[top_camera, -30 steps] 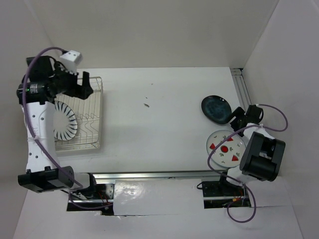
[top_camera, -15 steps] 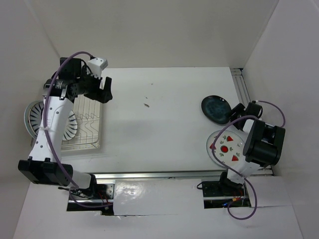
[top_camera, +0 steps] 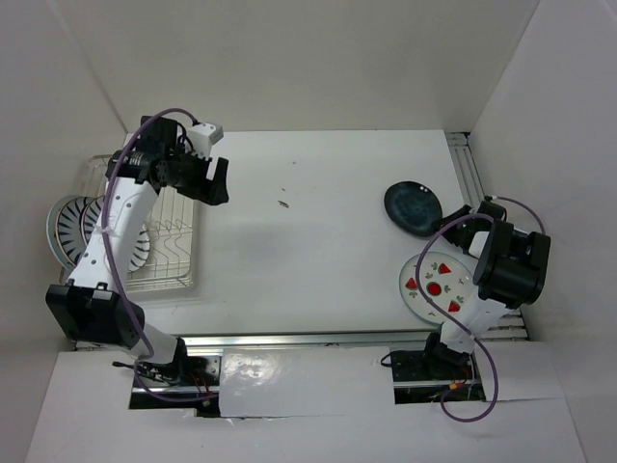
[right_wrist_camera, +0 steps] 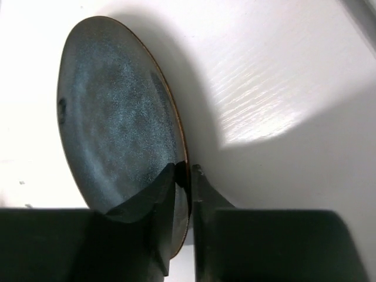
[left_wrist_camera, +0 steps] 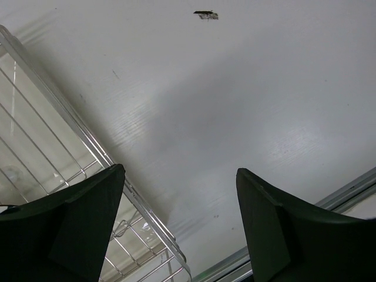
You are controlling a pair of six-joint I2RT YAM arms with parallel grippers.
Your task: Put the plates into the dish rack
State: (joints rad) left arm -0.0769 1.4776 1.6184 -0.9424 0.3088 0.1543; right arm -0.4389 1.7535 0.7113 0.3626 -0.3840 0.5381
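**Now: right end effector pinches the blue plate's rim, rack far across the desk**

Right end effector (right_wrist_camera: 183, 174): its two fingers are drawn together on the rim of the blue plate (right_wrist_camera: 117, 117), one pad on the glossy face and one behind it. The plate reaches away from the fingertips, so the grip sits on the edge nearest the wrist. It looks tipped up on that edge, casting a shadow on the desk (top_camera: 308, 251), though I cannot tell whether its far edge touches the surface.

Just behind this end effector, toward its arm's base, the watermelon plate (top_camera: 436, 286) lies flat, partly under the arm.

The rack (top_camera: 175, 236) is well apart from the held plate, across the bare desk on the left arm's side. That is the relation the coming move turns on: a long sideways carry, with the plate turned edge-down to drop between the tines.

Left end effector (top_camera: 214, 181) hangs with its fingers wide apart and nothing between them, just beside the rack's inner rim, so the left arm is much the nearer one. Beyond it, two striped plates (top_camera: 69, 231) stand at the rack's outer side; whether both sit in tines is unclear.
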